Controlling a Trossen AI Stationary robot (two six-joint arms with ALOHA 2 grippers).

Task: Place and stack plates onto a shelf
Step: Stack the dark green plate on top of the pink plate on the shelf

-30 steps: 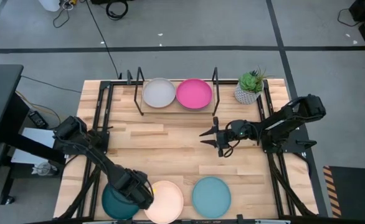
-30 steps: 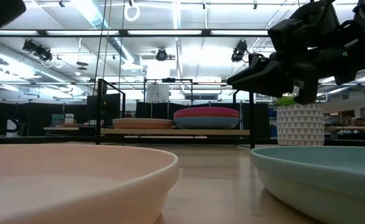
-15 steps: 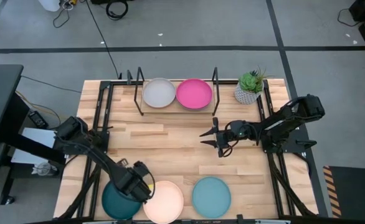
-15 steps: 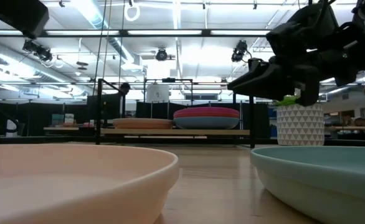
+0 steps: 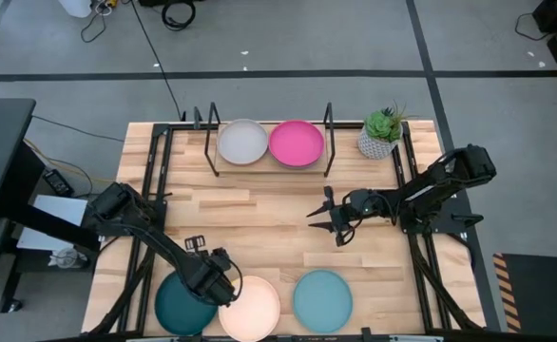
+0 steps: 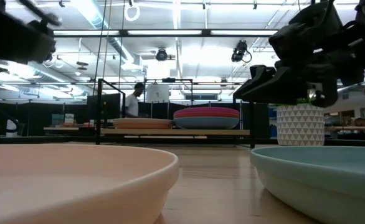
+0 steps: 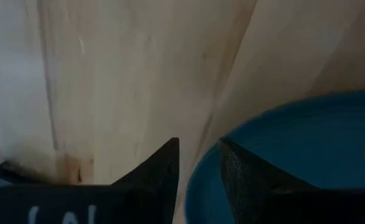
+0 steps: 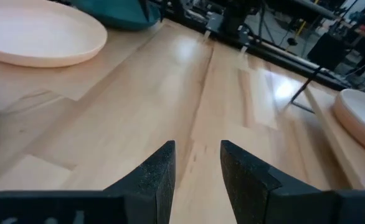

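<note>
Wooden tabletop [image 5: 259, 218], left gripper [image 5: 223, 285] narrowly parted over dark teal plate [image 5: 179, 309] rim, empty.

Both hands are black. Beside the left hand [image 5: 223, 287] lie a dark teal plate [image 5: 178, 306] and a cream plate [image 5: 253, 309] with a faint pink tinge; past the cream one is a light blue plate [image 5: 322, 299]. Beyond the right hand [image 5: 322, 212], on the shelf [image 5: 269, 167] of pale wood and black metal loops, a pink plate [image 5: 296, 142] tops one stack and a pale grey plate [image 5: 242, 142] the other. The table [image 5: 259, 228] is light wood, striped with planks. The green plant [image 5: 383, 125] stands in a white pot patterned with triangles.
</note>
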